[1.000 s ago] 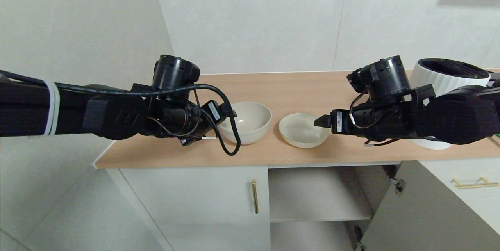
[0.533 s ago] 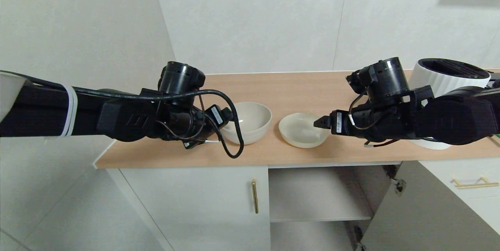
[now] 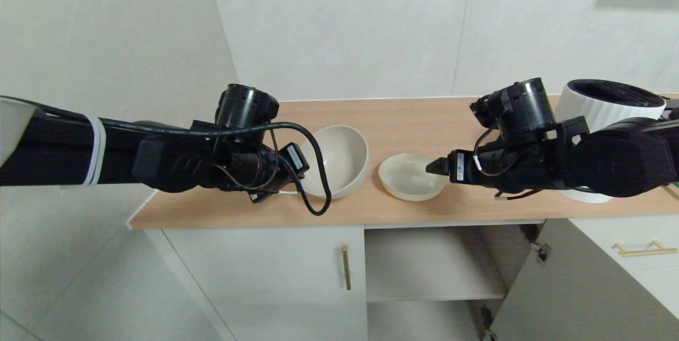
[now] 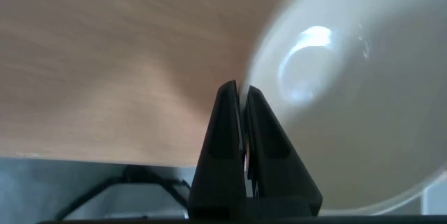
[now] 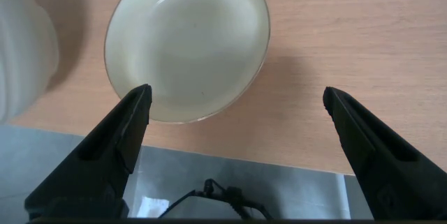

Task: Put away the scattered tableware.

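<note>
On counter (image 3: 403, 118): bowl (image 3: 342, 158) to the left, dish (image 3: 408, 177) just beside it on the right.
Left gripper (image 4: 241, 88): pinched tight on the bowl's rim; bowl tilted.
Right gripper (image 5: 236, 95): fingers spread wide, holding nothing, at the dish's right edge.

Head overview; wrist closeups, apparently countertop (image 3: 403, 118)

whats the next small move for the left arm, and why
Probably lift straight up: the left gripper is shut on the rim of the bowl, which sits tilted on the counter, with the dish close beside it.
</note>
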